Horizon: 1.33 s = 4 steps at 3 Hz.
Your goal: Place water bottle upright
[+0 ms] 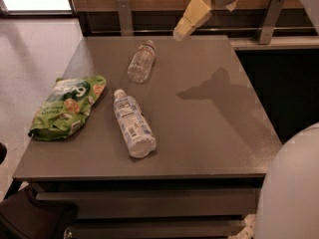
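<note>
The water bottle (141,61) is small, clear and ribbed with a white cap. It lies on its side at the back middle of the grey table (209,133), cap pointing away from me. My gripper (185,28) with yellowish fingers hangs in the air above the table's back edge, to the right of the bottle and well above it. It holds nothing that I can see.
A larger bottle with a white printed label (133,123) lies on its side nearer the front. A green snack bag (68,106) lies at the left edge. A rail with metal posts (124,15) runs behind the table. A white rounded robot part (294,193) fills the lower right corner.
</note>
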{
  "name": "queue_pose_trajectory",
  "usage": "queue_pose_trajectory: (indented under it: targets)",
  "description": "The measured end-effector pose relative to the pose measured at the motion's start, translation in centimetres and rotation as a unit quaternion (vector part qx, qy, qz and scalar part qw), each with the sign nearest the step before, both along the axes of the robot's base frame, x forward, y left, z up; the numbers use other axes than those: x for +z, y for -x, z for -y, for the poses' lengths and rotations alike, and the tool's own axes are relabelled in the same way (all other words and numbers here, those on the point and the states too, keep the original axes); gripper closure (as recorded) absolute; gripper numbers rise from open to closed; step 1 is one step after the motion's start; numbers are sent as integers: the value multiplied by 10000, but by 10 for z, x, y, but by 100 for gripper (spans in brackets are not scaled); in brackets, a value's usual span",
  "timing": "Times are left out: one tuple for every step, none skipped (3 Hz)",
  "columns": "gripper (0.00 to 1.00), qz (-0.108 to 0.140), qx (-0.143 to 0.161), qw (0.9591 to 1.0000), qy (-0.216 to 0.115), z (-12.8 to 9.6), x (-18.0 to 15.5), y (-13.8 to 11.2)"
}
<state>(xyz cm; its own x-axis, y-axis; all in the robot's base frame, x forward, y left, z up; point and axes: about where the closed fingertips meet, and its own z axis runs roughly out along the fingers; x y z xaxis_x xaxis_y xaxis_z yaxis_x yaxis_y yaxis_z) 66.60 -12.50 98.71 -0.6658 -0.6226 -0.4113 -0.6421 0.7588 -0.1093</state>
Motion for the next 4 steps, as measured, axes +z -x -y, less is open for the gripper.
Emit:
queue_pose_trajectory:
  targets:
    - [0, -40, -187, 9998, -103, -5, -4, -6]
    - [0, -70, -229, 9997, -89, -6, -6, -7]
    - [0, -417, -747, 9963, 71, -11, -26, -24]
    - [0, -710, -1616, 9836, 382, -23, -56, -56]
